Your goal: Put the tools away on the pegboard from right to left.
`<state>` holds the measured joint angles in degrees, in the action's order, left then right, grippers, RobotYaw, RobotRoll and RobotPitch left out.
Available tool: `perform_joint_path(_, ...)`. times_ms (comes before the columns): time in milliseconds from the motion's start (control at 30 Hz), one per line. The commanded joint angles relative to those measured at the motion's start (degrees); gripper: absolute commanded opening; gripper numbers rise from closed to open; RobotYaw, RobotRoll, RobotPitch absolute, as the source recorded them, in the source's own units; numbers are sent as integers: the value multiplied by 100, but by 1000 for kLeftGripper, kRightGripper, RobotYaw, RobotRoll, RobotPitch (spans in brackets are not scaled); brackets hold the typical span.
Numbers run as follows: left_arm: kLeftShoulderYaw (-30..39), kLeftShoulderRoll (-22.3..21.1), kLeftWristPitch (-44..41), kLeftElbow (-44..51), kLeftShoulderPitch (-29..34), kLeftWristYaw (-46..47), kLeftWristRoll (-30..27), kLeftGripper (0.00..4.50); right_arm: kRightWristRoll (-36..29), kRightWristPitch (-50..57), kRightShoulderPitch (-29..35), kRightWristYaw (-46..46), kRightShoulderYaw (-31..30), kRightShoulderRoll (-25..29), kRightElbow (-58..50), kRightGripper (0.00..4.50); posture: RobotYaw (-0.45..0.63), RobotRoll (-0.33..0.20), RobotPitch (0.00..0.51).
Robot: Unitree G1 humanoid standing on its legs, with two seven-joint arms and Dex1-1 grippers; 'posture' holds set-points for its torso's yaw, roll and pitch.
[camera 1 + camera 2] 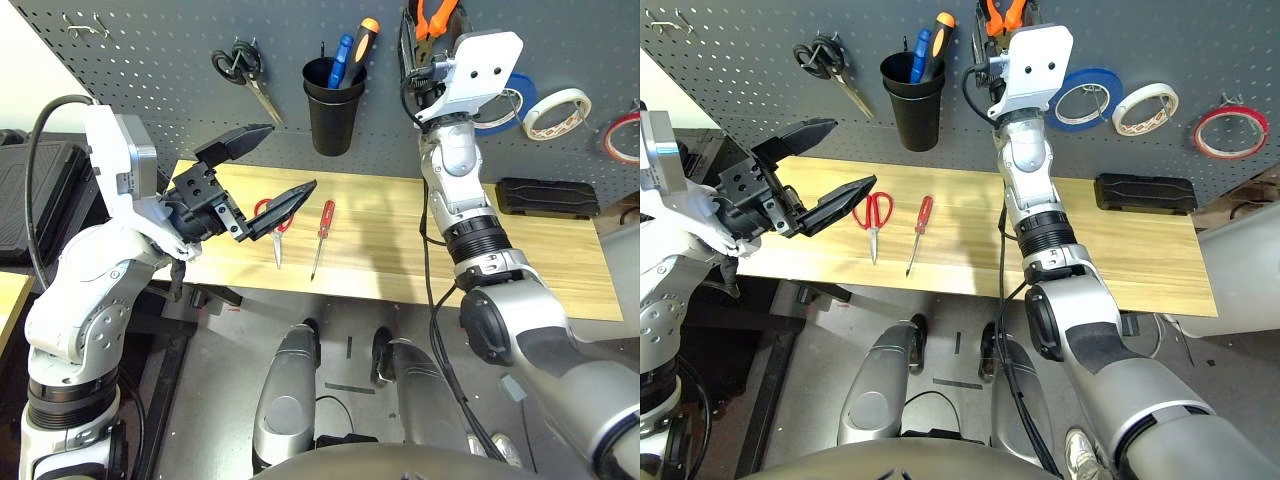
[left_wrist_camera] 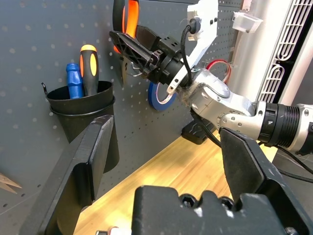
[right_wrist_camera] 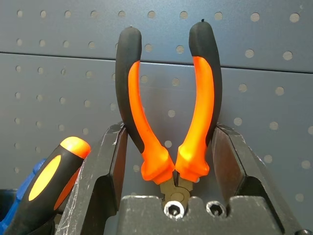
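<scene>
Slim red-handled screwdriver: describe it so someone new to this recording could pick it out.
On the pale wooden table below the grey pegboard, look for two red-handled items lying side by side. The screwdriver is the one on the robot's right. It has one straight handle and a thin metal shaft, unlike the two-looped scissors.

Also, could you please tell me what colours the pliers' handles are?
The pliers' handles are orange and black, seen best in the right wrist view.
</scene>
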<state>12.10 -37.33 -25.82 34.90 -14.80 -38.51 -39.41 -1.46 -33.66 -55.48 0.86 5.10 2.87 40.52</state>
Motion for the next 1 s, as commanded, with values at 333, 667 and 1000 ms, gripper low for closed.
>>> perform_joint_path(333, -111, -24, 81, -7, 106, -95, 109, 4500, -68, -239, 96, -111, -11, -170, -588, 2823, 343, 0, 217)
perform_joint_path(667, -168, 5, 157, -125, 77, -191, 166, 4500, 115, -158, 120, -2, -25, -87, -966, 2823, 322, 0, 220)
perform_joint_path(1000, -236, 23, 246, -270, 3, -287, 185, 4500, 290, 75, 354, 140, -6, 52, -1272, 2823, 304, 0, 222)
